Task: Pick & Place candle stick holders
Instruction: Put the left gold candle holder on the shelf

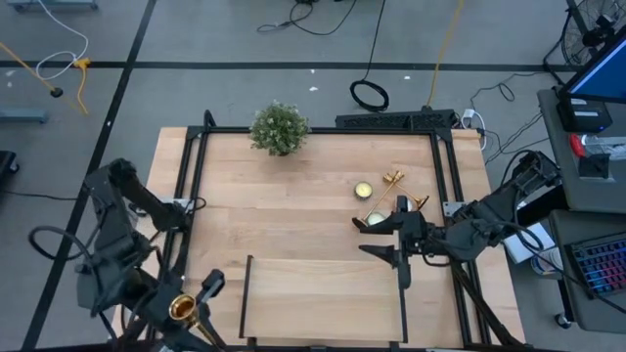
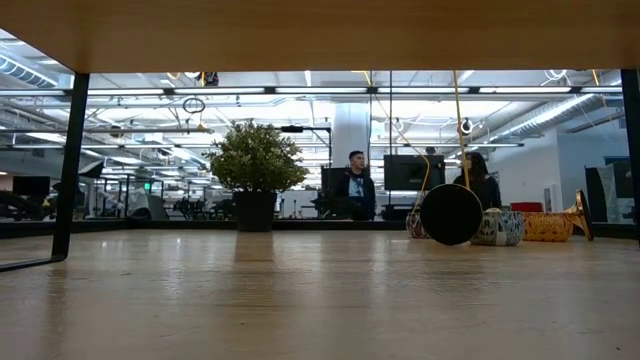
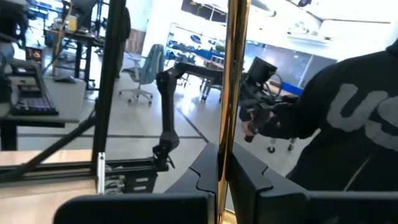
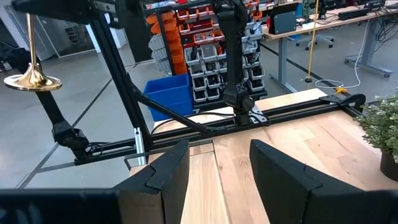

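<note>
From above, the left gripper (image 1: pixel 186 311) grips one candle holder (image 1: pixel 182 308) off the table's near-left corner; the right gripper (image 1: pixel 391 235) hovers with parted, empty fingers beside two holders (image 1: pixel 391 181) lying near two small candles. The left wrist view shows the clamped stem (image 3: pixel 231 93).

Both arms showing matte black, jointed, blocky links. Right arm (image 1: pixel 489 223) trailing black cables. Right wrist view showing two broad dark fingers (image 4: pixel 283 171) with angular, stepped edges.
</note>
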Controlling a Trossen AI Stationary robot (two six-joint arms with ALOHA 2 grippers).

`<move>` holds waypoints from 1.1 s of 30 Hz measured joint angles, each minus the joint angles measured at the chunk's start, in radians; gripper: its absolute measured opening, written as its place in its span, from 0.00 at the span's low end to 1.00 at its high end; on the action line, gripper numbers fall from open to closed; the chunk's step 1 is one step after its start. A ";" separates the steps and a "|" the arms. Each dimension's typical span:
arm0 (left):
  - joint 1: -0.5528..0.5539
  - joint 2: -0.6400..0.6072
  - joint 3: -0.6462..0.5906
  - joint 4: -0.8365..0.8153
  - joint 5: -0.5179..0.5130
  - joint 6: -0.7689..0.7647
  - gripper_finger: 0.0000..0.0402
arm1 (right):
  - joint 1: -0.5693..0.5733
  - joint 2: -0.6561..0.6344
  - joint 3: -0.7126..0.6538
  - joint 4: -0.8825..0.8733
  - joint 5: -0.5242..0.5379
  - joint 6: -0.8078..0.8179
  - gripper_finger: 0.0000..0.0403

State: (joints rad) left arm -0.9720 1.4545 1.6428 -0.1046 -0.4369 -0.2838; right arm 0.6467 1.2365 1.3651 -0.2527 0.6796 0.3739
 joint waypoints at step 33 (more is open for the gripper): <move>0.256 -0.418 -0.504 -0.355 -0.515 -0.384 0.04 | 0.001 0.000 0.000 -0.014 -0.003 0.004 0.41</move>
State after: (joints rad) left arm -0.7156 1.0369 1.1389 -0.4597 -0.9519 -0.6674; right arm 0.6476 1.2362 1.3651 -0.2667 0.6765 0.3779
